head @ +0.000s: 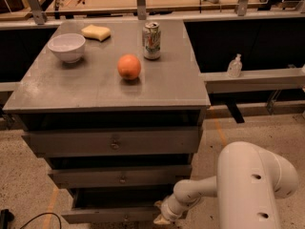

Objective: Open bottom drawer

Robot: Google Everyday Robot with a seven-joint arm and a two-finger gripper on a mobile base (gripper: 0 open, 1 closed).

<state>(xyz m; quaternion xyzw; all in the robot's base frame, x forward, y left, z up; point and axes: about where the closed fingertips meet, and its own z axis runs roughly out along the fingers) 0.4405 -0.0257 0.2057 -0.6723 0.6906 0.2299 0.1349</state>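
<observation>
Bottom drawer (105,216), the lowest and slimmest of three grey fronts on a metal cabinet (95,92), sits at the foot of the frame with a small round knob at its centre. Its front appears to stand slightly forward of the middle drawer (86,177), with a dark gap showing above it. The robot's gripper (161,217) is down at the right-hand end of that bottom front, right against its corner; it is open. The white arm (248,190) reaches in from the lower right. The top drawer (71,143), the tallest of the three, is closed beneath the cabinet's flat surface. On that surface stand a white bowl (67,46) at the back left, a yellow sponge (96,32) just behind it, a drinks can (151,40) upright towards the back right, and an orange (129,67) near the middle. A small clear bottle (234,66) stands on a ledge (267,79) to the right of the cabinet.
</observation>
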